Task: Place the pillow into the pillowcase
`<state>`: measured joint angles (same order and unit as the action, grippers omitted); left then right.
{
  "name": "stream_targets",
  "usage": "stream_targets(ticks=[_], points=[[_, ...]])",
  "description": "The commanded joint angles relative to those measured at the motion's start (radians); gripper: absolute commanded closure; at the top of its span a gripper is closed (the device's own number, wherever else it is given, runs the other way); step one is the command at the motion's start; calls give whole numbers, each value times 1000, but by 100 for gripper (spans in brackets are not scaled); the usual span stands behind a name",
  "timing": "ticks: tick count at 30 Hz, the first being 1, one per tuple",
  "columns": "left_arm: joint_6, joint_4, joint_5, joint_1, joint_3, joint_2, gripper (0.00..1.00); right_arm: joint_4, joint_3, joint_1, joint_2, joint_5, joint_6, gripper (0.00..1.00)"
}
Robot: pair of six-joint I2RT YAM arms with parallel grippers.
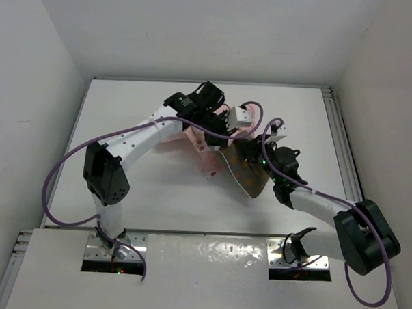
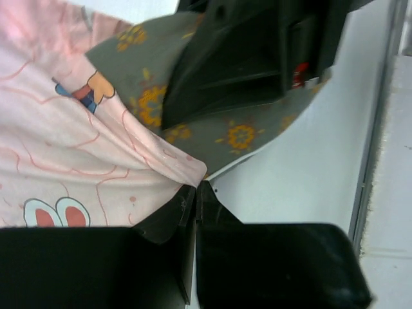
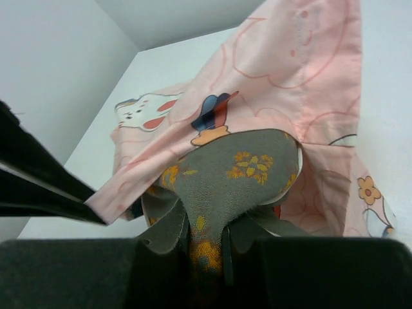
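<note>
left end effector [image 2: 196, 193]: fingers together, pinching a hem corner of the pillowcase [image 2: 64, 148]; the pink cloth runs away from the pinch on one side.
right end effector [image 3: 206, 241]: clamped on the near end of the pillow [image 3: 238, 167], with olive fabric bunched between the fingers.
pillow: straight ahead of the right end effector. Its far end sits under the pink hem and the gripped end is outside the cloth. It lies just beyond the left end effector's tips.
pillowcase: drapes over the pillow's far end. The rest is rumpled beyond the right end effector and beside the left one.
end effectors: close together, meeting at the hem from opposite sides.
surface [image 1: 137, 172]: plain white and matte. It shows bare behind both end effectors, and a metal rail [image 1: 340, 133] runs along the edge on the right arm's side.
room: white walls [image 1: 31, 85] box the surface in on the left, the right and the far side.
near edge: a glossy white panel [image 1: 208, 257] spans between the two arm bases.
</note>
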<state>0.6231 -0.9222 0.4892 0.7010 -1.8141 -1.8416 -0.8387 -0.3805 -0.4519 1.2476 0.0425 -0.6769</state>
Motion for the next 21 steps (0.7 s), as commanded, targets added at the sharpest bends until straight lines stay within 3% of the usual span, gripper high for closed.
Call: stream_targets(ticks=[1,4,8,11,14,15,21], points=[[38,-35,184,17,-36,42,100,-260,-43,-10,-16,-96,-18,100],[37,-40,206,-4,-24,42,100,-217,-44,-14,-31,-107,16,100],[62,-55,340,-5,-48,36,100,-217,-54,-22,3,-99,8,100],[82,-52,313,-1,-36,27,99,-227,-44,-27,21,-98,0,100],[75,-46,218,-8,1,19,74,-203,-32,-28,15,-92,5,100],[73,-58,209,-17,12,19,54,-188,-28,-28,12,-84,10,100],[-11,9,158,-106,2,70,26,-155,6,-44,68,-46,-10,100]])
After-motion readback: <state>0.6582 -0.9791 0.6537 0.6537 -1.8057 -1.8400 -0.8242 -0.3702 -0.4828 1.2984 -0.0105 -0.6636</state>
